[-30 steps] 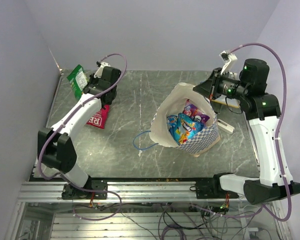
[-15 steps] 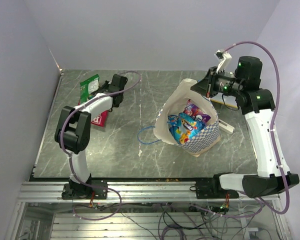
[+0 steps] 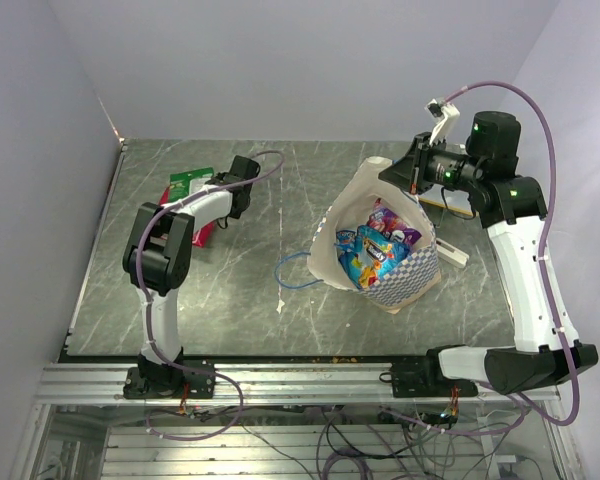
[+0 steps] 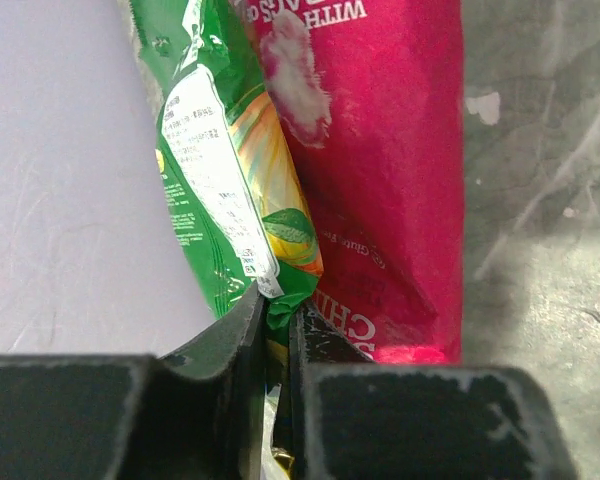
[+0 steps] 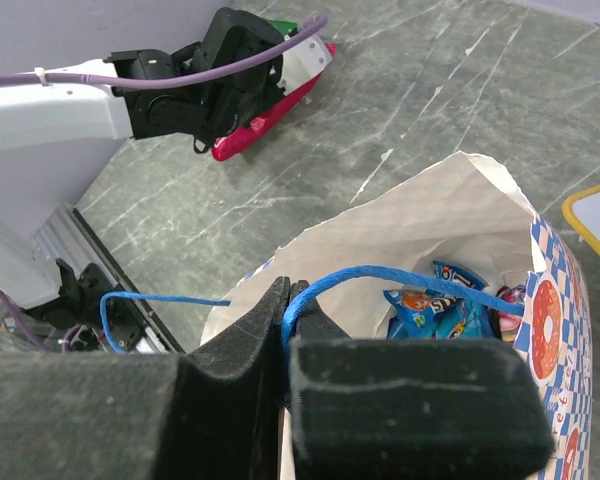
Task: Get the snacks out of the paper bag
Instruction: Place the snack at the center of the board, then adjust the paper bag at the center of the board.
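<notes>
My left gripper (image 3: 210,190) is at the far left of the table, shut (image 4: 278,312) on the lower edge of a green packet (image 3: 188,183) (image 4: 220,170). That packet lies against a red packet (image 3: 203,232) (image 4: 390,180) on the table. The paper bag (image 3: 342,215) (image 5: 400,230) stands open in the middle right. Blue, purple and other glossy snacks (image 3: 372,250) (image 5: 435,305) fill it. My right gripper (image 3: 412,180) (image 5: 288,300) is shut on the bag's blue cord handle (image 5: 400,283) at the far rim. The second cord handle (image 3: 292,272) trails on the table.
A small white block (image 3: 452,255) lies right of the bag. A yellow-rimmed flat board (image 3: 450,205) (image 5: 595,220) sits behind it. The pale side wall (image 4: 70,200) stands close to the green packet on the left.
My left arm has folded in and carried the green packet rightward and down beside the red packet. The right arm has barely moved, still gripping the bag's cord.
</notes>
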### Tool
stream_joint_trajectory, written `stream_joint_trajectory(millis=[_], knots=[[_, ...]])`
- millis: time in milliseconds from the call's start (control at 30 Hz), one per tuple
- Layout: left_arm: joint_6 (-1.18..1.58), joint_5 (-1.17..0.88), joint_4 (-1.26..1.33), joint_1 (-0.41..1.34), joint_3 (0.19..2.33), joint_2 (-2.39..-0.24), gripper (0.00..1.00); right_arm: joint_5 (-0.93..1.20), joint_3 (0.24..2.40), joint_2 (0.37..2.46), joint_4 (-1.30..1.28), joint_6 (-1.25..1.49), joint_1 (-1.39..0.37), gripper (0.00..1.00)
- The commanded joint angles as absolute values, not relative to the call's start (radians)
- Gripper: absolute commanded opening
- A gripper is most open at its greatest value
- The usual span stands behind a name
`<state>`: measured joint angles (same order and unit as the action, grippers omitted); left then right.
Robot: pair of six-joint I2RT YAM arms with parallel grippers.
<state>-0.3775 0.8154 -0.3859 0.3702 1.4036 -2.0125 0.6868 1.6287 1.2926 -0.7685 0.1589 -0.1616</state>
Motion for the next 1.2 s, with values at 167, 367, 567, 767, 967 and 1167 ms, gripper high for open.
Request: stream_joint_trajectory(millis=[167,367,567,767,967,1167], knots=[[-0.161,0.703,-0.604,0.371,1.535,-2.014,0.53,0.659,1.66,1.265,-0.762,0.138,-0.169,0.0],[0.0,0.528,-0.741,0.371,1.625,-1.875,0.99,0.633,1.663,1.252,-0.788,0.115,-0.167,0.0],[0.147,0.18,-0.764,0.371,1.571,-1.613,1.0,0.612,1.659,1.229,-0.805,0.083,-0.169,0.0],[0.493,-0.345,-0.513,0.399,1.352,-1.384,0.94,0.61,1.675,1.239,-0.818,0.063,-0.172,0.0],[0.605,-0.306,-0.422,0.624,1.242,-1.291,0.93,0.514,1.819,1.322,-0.889,0.02,-0.219,0.0],[0.608,-0.277,-0.487,0.752,1.163,-1.228,0.97,0.469,1.894,1.37,-0.88,-0.142,-0.275,0.0]])
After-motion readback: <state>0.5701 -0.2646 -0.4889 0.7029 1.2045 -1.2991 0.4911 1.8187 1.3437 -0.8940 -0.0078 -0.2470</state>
